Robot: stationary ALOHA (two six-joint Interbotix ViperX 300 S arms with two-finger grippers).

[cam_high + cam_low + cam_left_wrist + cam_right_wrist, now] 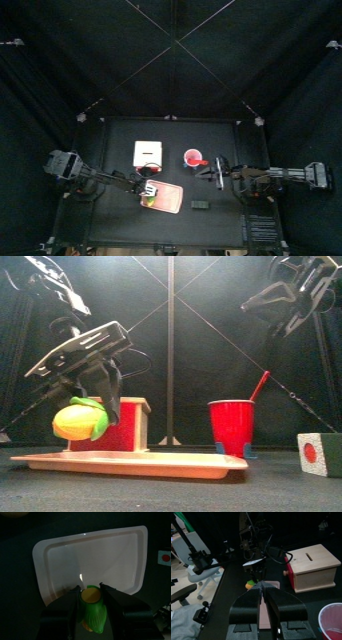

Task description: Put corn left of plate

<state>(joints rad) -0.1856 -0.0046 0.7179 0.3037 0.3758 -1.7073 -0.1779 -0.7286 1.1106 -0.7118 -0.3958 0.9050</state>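
Note:
The corn [79,421], yellow with a green end, is held in my left gripper [88,406] just above the plate's left end. The plate [160,463] is a flat pinkish-tan tray lying at the table's front. In the left wrist view the jaws are shut on the corn [92,606] over the plate's [93,559] near edge. In the top view the left gripper [150,189] is over the plate [167,203]. My right gripper [264,588] is shut and empty, raised to the right of the plate [213,172].
A white-and-red box [130,424] stands behind the plate. A red cup [231,427] with a red stick stands to its right. A dark green block with a red dot [318,453] on its white end sits at the front right.

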